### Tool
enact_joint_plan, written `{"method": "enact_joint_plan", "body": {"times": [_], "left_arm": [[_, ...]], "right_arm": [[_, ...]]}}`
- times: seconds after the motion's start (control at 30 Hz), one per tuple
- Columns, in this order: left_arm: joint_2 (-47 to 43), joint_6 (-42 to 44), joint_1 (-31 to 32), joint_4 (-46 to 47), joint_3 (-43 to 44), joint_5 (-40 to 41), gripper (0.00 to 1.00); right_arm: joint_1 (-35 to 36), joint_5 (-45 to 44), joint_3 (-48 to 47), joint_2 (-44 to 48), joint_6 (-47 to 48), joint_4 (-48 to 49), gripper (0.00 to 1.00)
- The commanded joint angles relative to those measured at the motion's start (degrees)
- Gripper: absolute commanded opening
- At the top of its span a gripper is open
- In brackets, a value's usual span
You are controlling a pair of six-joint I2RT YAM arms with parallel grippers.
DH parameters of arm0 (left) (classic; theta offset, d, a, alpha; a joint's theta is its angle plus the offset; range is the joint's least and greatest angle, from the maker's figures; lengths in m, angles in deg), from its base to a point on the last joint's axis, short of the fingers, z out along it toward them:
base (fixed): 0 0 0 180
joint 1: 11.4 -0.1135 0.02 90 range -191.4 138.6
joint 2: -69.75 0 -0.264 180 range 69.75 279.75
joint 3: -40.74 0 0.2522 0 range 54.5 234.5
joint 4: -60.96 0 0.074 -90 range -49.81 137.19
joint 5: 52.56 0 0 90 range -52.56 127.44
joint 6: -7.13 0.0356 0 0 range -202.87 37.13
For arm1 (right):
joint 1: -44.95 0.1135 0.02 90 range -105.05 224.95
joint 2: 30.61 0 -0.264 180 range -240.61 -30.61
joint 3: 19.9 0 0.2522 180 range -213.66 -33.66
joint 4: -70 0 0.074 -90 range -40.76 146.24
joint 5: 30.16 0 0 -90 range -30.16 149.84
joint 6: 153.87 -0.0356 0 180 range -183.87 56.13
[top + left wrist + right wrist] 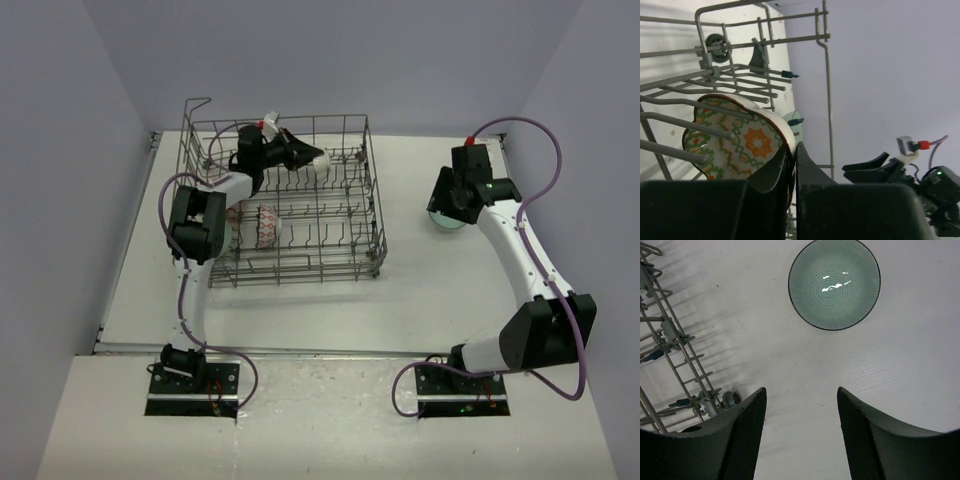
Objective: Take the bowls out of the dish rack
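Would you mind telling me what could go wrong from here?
The left gripper pinches the patterned bowl only at its rim, and tines of the dish rack cross it, so lifting may snag and loosen it. The open right gripper hangs near the green bowl and might nudge it.

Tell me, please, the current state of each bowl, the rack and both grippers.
dish rack: on the table, several bowls visible inside.
orange-patterned bowl: on edge among the tines, rim gripped.
red-patterned bowl: on edge between tines, untouched.
green bowl: upright on the table, empty.
left gripper: shut on the orange-patterned bowl.
right gripper: open, empty, above the table.
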Motion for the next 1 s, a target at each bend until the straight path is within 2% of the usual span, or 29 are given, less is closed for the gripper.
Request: {"method": "enact_joint_plan", "body": {"times": [0.0, 0.23, 0.5, 0.6, 0.67, 0.7, 0.77, 0.8, 0.93, 0.97], "left_arm": [[-1.91, -13.99, -0.95, 27.85, 1.05, -4.1, 0.0], [0.03, -21.82, -1.3, 37.87, 3.59, -4.01, 0.0], [-1.81, -22.27, -1.3, 36.57, 4.3, -4.97, 0.0], [-2.87, -20.08, -0.78, 33.25, 6.14, -7.6, 0.0], [-4.35, -13.59, 0.44, 24.39, 7.81, -8.92, 0.0], [-4.8, -5.73, 0.98, 13.56, 11.12, -10.24, 0.0], [-6.72, 1.96, 2.38, 3.57, 13.87, -9.64, 0.0], [-7.35, 5.3, 2.74, -4.74, 15.71, -9.02, 0.0], [-9.72, 16.12, 4.32, -16.23, 17.74, -6.56, 0.0], [-9.9, 18.58, 4.49, -23.65, 18.88, -4.47, 0.0]], "right_arm": [[0.16, -0.16, -0.47, 1.87, 1.05, -0.1, 0.59], [0.16, 0.27, -1.44, 0.82, 1.05, 0.08, 0.59], [0.86, 1.77, -4.34, -0.5, 0.61, -0.71, 0.59], [1.04, 0.19, -6.09, -1.38, -0.01, -1.77, 0.6], [1.04, -0.95, -8.11, -2.17, -0.62, -3.52, 0.6], [1.04, -1.13, -9.17, -2.44, -0.89, -4.05, 0.6], [1.04, -0.96, -9.79, -2.26, -1.32, -4.32, 0.6], [1.04, 0.26, -9.97, -2.18, -1.5, -4.32, 0.6], [1.13, 5.19, -10.41, -1.65, -1.94, -4.58, 0.6], [1.04, 6.24, -10.58, -1.73, -1.59, -4.67, 0.6]]}}
